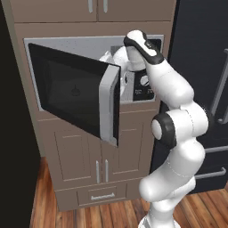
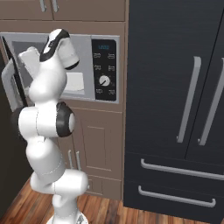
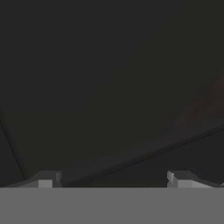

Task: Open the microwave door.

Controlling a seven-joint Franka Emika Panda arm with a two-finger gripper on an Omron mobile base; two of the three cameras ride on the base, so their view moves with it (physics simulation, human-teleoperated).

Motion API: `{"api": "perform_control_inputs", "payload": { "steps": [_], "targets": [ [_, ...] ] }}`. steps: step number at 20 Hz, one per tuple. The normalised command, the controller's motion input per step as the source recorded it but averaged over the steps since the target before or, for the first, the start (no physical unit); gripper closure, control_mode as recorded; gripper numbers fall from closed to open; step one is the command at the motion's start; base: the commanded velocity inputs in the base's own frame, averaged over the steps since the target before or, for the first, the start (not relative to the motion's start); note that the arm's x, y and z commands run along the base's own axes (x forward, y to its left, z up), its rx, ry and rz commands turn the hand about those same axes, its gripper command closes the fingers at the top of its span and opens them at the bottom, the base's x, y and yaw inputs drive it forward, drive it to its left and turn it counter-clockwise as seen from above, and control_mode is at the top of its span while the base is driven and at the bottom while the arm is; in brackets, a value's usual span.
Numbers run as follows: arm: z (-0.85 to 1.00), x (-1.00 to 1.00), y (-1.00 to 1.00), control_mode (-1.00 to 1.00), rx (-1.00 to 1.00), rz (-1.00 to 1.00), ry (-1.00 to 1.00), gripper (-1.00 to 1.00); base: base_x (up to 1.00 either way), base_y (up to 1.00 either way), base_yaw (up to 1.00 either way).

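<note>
Now microwave door (image 1: 73, 91) ajar, handle vert.

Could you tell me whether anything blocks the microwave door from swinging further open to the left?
Nothing visible does. The microwave door already stands well open, and the space to its left in the left base view holds only a narrow tan cabinet edge and a dark surface.

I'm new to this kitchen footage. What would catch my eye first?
The microwave door stands swung wide open to the left, baring the pale inside of the microwave set in tan cabinets. The white arm reaches up into that opening. Tall black fridge doors stand to the right.
</note>
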Motion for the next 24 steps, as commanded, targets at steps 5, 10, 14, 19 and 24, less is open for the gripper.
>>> {"api": "perform_control_inputs", "payload": {
  "steps": [5, 10, 14, 19, 24],
  "targets": [
    [0.00, -0.37, 1.00, -1.00, 0.01, 0.27, 0.00, -1.00, 0.00, 0.00, 0.00],
    [-0.02, -0.08, 1.00, -1.00, 0.01, 0.05, -0.03, -1.00, 0.00, 0.00, 0.00],
    [0.00, 0.00, 1.00, -1.00, 0.00, 0.00, -0.13, -1.00, 0.00, 0.00, 0.00],
    [-0.04, 0.00, 0.67, -1.00, 0.03, 0.00, -0.09, -1.00, 0.00, 0.00, 0.00],
    [0.00, 0.00, 0.00, -1.00, 0.00, 0.00, 0.00, -1.00, 0.00, 0.00, 0.00]
  ]
}}
